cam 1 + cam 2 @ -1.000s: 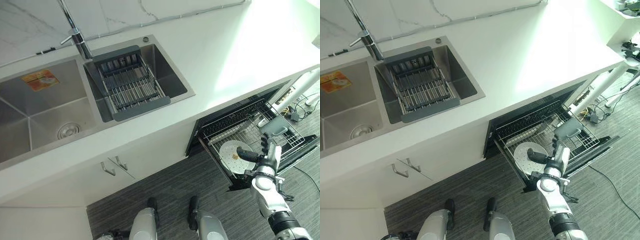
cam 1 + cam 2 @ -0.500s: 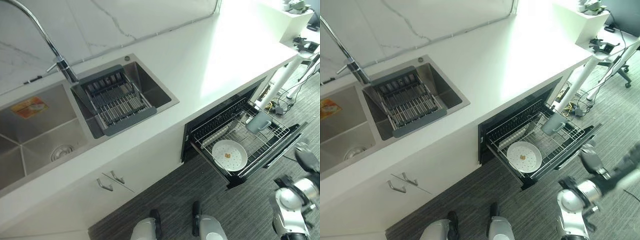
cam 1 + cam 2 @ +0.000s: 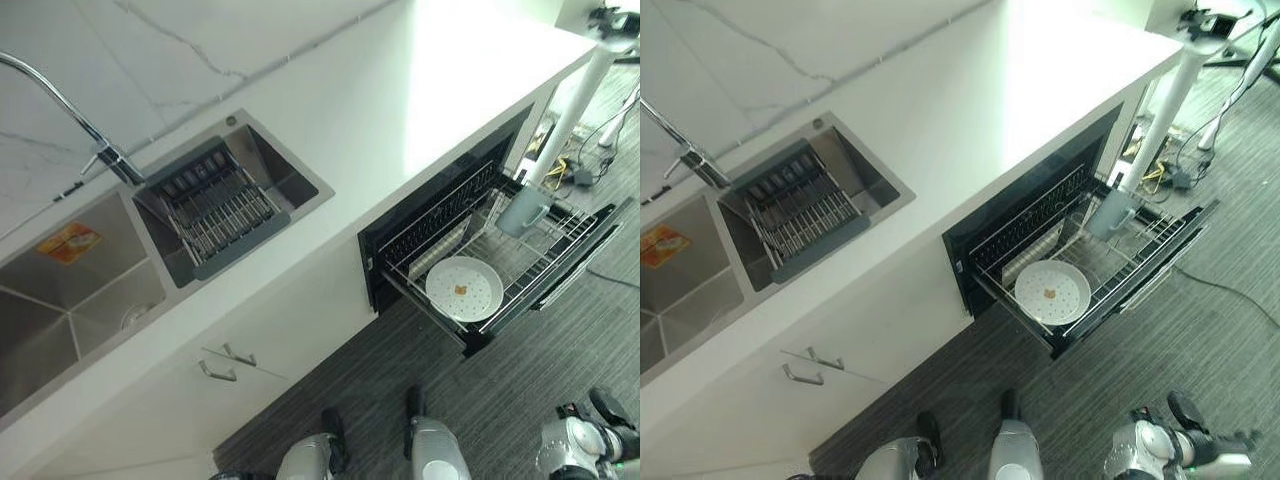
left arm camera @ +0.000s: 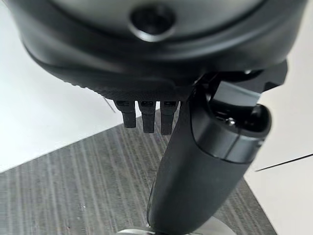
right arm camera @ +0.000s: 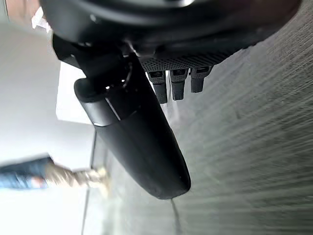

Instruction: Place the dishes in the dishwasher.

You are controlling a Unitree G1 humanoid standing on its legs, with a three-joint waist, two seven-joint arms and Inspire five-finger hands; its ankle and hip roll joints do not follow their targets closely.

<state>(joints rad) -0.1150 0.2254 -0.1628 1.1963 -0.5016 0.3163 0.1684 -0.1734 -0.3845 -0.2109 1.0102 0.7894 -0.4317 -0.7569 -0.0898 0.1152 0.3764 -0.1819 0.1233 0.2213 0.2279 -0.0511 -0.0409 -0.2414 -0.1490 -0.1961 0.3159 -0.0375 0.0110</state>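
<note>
Round white plate (image 3: 464,289) lies flat in pulled-out wire dishwasher rack (image 3: 560,243), grey mug (image 3: 522,210) behind it; right hand (image 5: 146,142) nearer rack, low, fingers relaxed, empty; left hand (image 4: 195,161) likewise.

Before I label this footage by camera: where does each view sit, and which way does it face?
Left eye, head: down at the plate in the dishwasher rack; right hand.
Right eye, head: same scene; both share the plate and sink.
Left wrist: along the left hand, fingers straight, at floor.
Right wrist: along the right hand, fingers straight, at floor.
</note>
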